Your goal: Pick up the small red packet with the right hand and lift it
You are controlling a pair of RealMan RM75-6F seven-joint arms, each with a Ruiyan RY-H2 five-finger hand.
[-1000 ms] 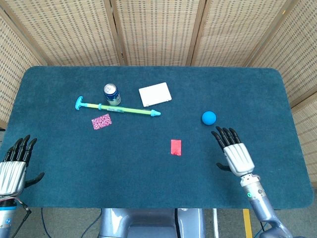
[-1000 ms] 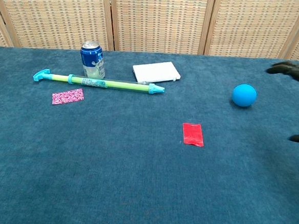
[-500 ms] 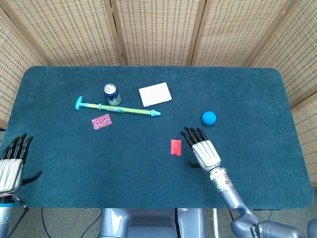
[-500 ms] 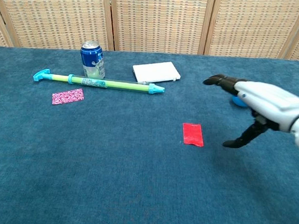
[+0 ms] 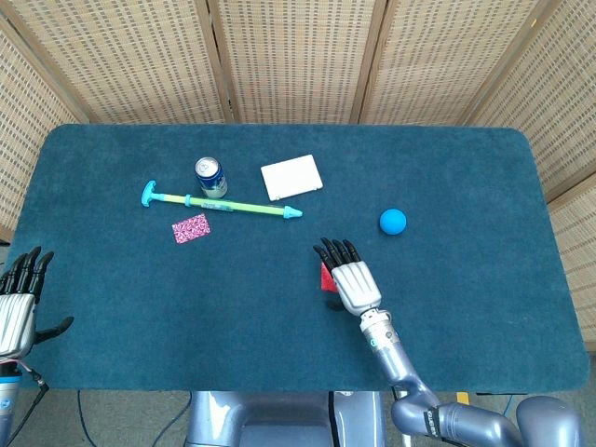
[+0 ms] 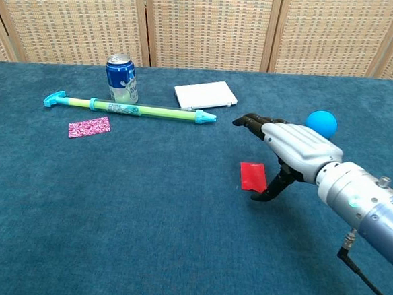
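The small red packet (image 6: 252,176) lies flat on the blue cloth near the table's middle; in the head view only its left edge (image 5: 324,277) shows beside my right hand. My right hand (image 5: 348,277) (image 6: 288,148) hovers over the packet's right side, fingers spread and pointing away from me, thumb hanging down just right of the packet. It holds nothing. My left hand (image 5: 19,298) hovers at the table's near left edge, fingers apart and empty.
A blue ball (image 5: 392,221) (image 6: 321,122) lies right of and beyond my right hand. Farther back are a white box (image 5: 291,177), a blue can (image 5: 210,176), a green-and-teal stick (image 5: 223,204) and a pink patterned packet (image 5: 191,227).
My right hand has swept left from the table's right side, past the blue ball, to sit over the red packet. The left hand has drifted slightly to the left.
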